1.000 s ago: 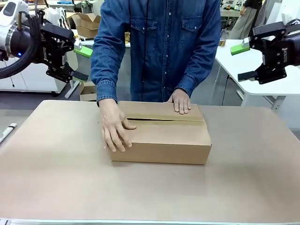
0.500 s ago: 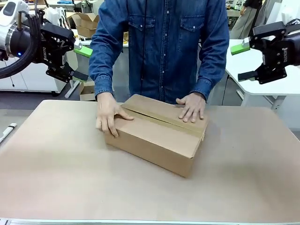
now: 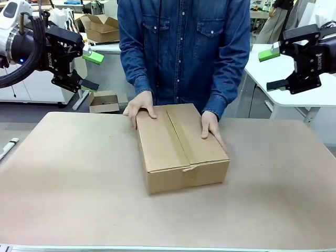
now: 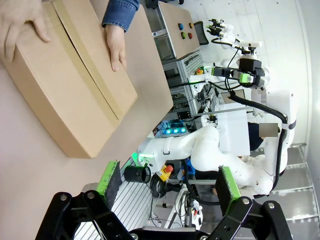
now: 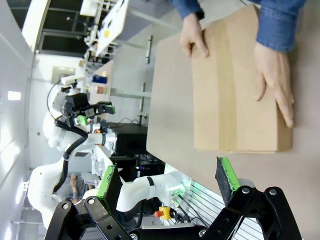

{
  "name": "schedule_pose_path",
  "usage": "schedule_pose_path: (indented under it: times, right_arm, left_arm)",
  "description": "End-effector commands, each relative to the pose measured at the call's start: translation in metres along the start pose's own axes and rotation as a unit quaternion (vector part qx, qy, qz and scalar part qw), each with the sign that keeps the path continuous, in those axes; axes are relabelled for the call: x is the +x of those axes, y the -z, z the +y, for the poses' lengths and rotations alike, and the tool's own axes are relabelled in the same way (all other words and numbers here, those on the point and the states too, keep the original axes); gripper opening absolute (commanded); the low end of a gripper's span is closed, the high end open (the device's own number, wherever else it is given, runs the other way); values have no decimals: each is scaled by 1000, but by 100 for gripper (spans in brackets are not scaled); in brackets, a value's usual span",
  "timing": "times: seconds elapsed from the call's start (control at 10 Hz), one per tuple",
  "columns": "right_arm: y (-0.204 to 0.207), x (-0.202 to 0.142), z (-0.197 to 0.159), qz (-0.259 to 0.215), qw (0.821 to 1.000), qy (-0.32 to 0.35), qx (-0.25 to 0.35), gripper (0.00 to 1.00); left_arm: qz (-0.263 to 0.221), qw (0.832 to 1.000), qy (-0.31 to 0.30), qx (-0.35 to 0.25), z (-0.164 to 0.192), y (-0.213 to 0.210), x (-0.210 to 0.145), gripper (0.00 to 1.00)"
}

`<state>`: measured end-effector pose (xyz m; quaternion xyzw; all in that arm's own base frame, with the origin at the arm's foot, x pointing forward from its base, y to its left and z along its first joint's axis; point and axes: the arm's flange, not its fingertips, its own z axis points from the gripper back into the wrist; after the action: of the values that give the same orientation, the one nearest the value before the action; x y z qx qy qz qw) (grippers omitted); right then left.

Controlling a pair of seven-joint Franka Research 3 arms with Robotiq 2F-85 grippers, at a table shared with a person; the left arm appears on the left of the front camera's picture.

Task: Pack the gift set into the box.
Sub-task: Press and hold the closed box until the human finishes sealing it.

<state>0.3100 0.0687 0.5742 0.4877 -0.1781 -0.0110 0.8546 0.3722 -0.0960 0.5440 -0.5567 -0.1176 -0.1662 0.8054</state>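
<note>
The box [image 3: 181,149] lies shut on the brown table [image 3: 63,184] in the middle, its flaps closed with a tape strip along the seam, one short end facing me. A person in a denim shirt holds it with one hand [image 3: 139,107] at the far left corner and the other hand [image 3: 212,128] on its right edge. The gift set is hidden. My left gripper [image 3: 92,71] hangs open high at the left, away from the box. At the right, equally high, my right gripper [image 3: 272,69] is open. The wrist views show the box [image 4: 65,85] [image 5: 235,85] far beyond the open left gripper [image 4: 169,180] and right gripper [image 5: 169,179].
A white pen-like item [image 3: 8,147] lies at the table's left edge. Behind the table a small open carton [image 3: 102,101] sits on the floor, and a white table [image 3: 273,73] stands at the right. Bare table surface surrounds the box.
The person has turned the box about a quarter turn on the table, from lying crosswise to end-on toward me, and shifted both hands along it. Neither arm has moved.
</note>
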Motion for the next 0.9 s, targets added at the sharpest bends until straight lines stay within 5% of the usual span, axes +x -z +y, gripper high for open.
schedule_pose_path:
  times: [0.0, 0.8]
  right_arm:
    - [3, 3, 2, -2, 1000, -13, 11, 100]
    - [3, 3, 2, -2, 1000, -13, 11, 100]
  left_arm:
    - [-6, 1000, -5, -9, -3, 0, -1, 100]
    - [-6, 1000, -5, -9, -3, 0, -1, 100]
